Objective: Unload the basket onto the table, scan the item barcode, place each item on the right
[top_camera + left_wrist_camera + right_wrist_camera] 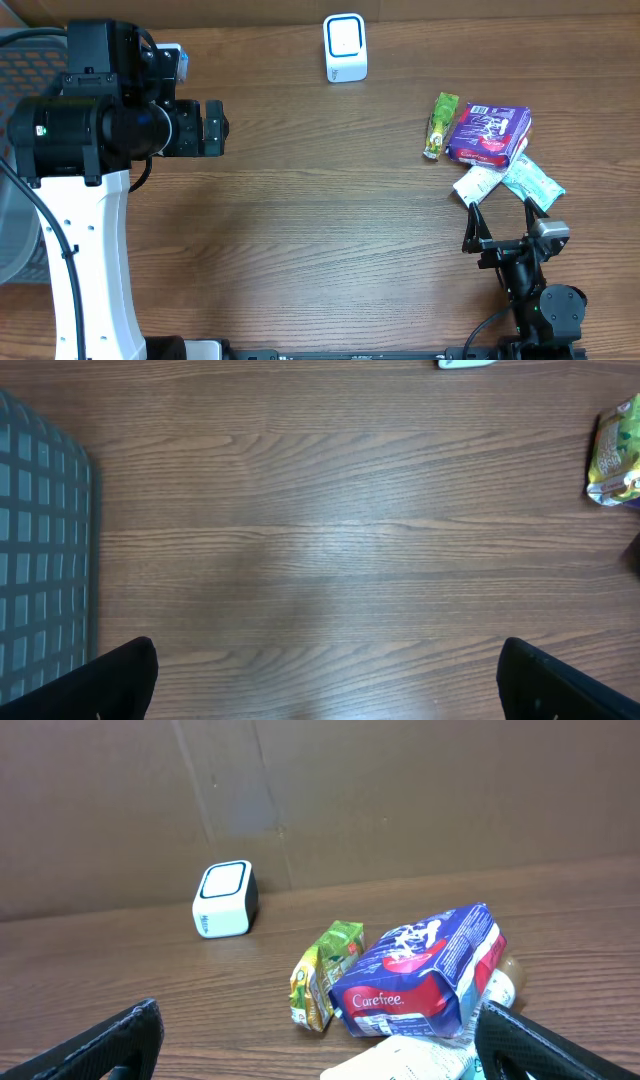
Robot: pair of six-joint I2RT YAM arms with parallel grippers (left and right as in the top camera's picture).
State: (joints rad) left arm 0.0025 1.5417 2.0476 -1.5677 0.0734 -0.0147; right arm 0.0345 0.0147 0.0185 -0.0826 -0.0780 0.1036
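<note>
- Overhead view: the white barcode scanner (345,47) stands at 12 o'clock on the bench (320,230). The items lie heaped at 3 o'clock: a purple Carefree pack (487,134), a green snack packet (439,126) touching its left side, and white sachets (505,183) just under it.
- Right gripper (501,205) sits at 5 o'clock, jaws spread fully and holding nothing, its fingertips just short of the sachets.
- Left gripper (215,128) hangs at 9 o'clock, equally wide and empty, well apart from everything. Its own camera shows mostly bare wood and a grey mesh basket (40,530).
- Likely trouble: the items touch and overlap, so a wide closing could catch two at once, or nudge the green snack packet away.
- The sachets are thin and flat; fingers may skate over them or pinch only a corner, so one could slip out on the way.
- The Carefree pack looks soft, and a squeeze may crumple it and distort its printed code.
- No barcode is visible on any item, so it may reach the scanner facing the wrong way.
- A careless carry could also knock the small scanner over.
</note>
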